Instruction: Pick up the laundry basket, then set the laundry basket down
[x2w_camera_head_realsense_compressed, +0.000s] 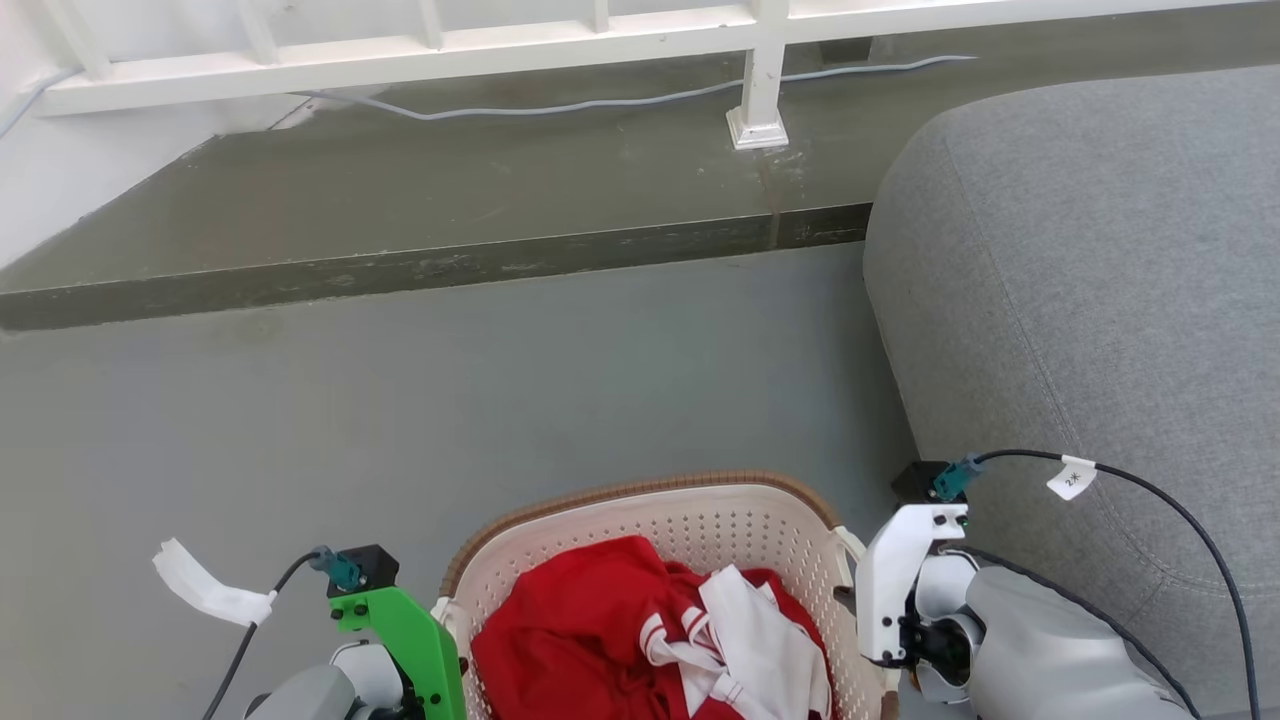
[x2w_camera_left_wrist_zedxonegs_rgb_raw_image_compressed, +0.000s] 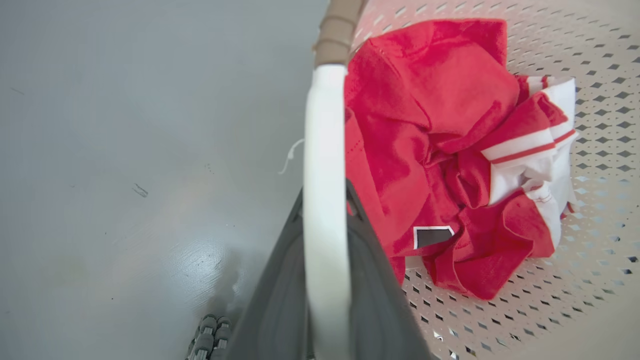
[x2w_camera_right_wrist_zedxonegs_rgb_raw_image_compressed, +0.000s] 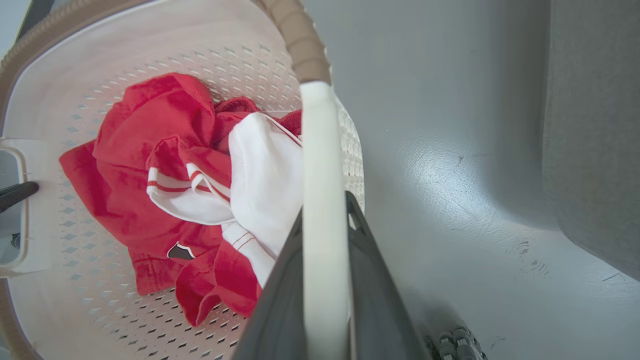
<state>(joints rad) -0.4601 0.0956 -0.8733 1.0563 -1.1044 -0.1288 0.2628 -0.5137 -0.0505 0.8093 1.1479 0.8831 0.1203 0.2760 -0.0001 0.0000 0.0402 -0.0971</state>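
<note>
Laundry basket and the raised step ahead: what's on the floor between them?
Nothing. The head view shows bare grey floor all the way from the laundry basket to the step.

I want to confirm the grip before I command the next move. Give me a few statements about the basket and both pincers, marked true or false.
1. The left pincer is shut on a white side handle of the laundry basket. True.
2. The basket is empty. False: red and white clothes lie in it.
3. The right pincer hangs open, clear of the basket. False: it is shut on the other white handle.
4. A grey sofa stands to the robot's right of the basket. True.
</note>
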